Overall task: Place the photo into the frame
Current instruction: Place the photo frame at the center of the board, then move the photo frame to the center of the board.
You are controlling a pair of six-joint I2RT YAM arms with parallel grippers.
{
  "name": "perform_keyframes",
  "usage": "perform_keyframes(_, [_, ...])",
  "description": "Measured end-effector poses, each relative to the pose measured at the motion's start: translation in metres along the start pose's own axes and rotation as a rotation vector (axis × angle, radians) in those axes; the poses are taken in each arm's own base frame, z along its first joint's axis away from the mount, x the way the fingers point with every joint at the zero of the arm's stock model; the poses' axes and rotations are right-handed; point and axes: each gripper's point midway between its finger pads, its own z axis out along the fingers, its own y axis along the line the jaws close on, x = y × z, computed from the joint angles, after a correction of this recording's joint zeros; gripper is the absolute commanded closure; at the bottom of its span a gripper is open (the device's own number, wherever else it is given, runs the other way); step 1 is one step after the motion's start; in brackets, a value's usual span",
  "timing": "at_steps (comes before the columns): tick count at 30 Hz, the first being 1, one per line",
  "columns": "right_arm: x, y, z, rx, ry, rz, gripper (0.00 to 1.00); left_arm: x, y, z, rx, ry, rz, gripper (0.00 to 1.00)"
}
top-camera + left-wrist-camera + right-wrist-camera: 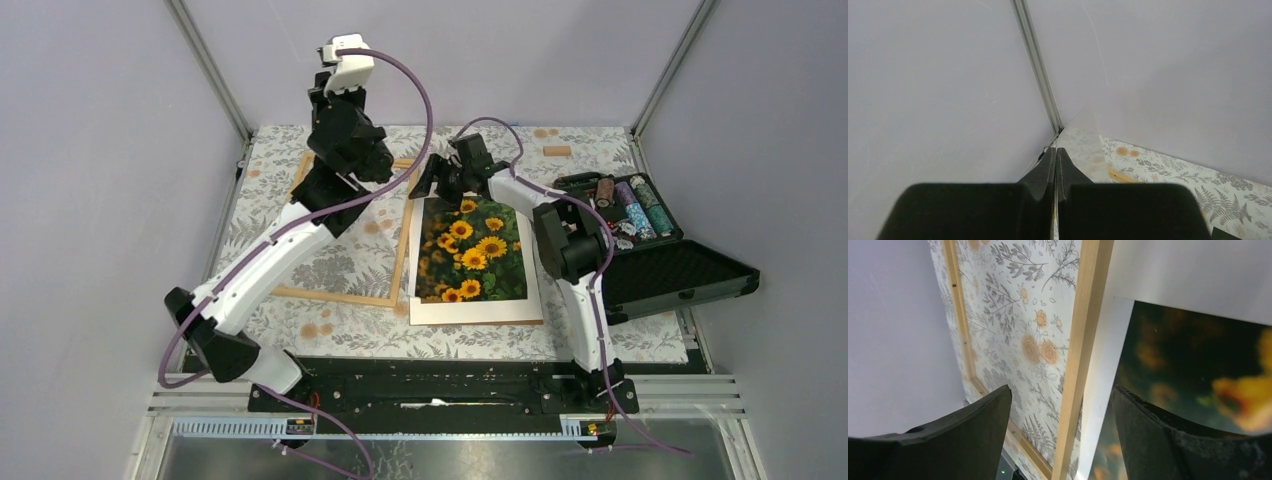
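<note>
Two arms reach over a fern-and-flower tablecloth, and each camera tells a different part of it. From above, the frame lies flat on the left half of the cloth, with the pattern showing through it. The photo of sunflowers lies face up just beside the frame on its right, bordered by a white mat and outside the frame. A black case stands open at the right edge with rolls of chips inside; any markings on them are too small to read. A small wooden block sits near the back wall.

The right wrist view gives what the overhead cannot. The right gripper is spread wide and holds nothing. One of its fingers is over the cloth inside the frame and the other is over the photo, with the frame's right rail and a strip of the mat between them. Whether the tips touch anything below, I cannot tell.

The left wrist view shows the left gripper up in the air, jaws pressed together, pointing at the corner post of the grey enclosure. A faint clear sheen stands just past the tips; whether something thin is pinched there, I cannot tell.
</note>
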Motion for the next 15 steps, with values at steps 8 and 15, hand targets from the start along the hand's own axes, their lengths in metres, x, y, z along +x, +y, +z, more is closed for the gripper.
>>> perform_keyframes(8, [-0.006, -0.003, 0.050, -0.101, -0.015, 0.053, 0.22, -0.010, 0.025, -0.016, 0.070, 0.010, -0.073, 1.00])
perform_keyframes(15, [-0.019, 0.035, 0.090, -0.209, -0.030, 0.008, 0.18, -0.012, 0.042, -0.024, 0.111, 0.018, -0.085, 1.00])
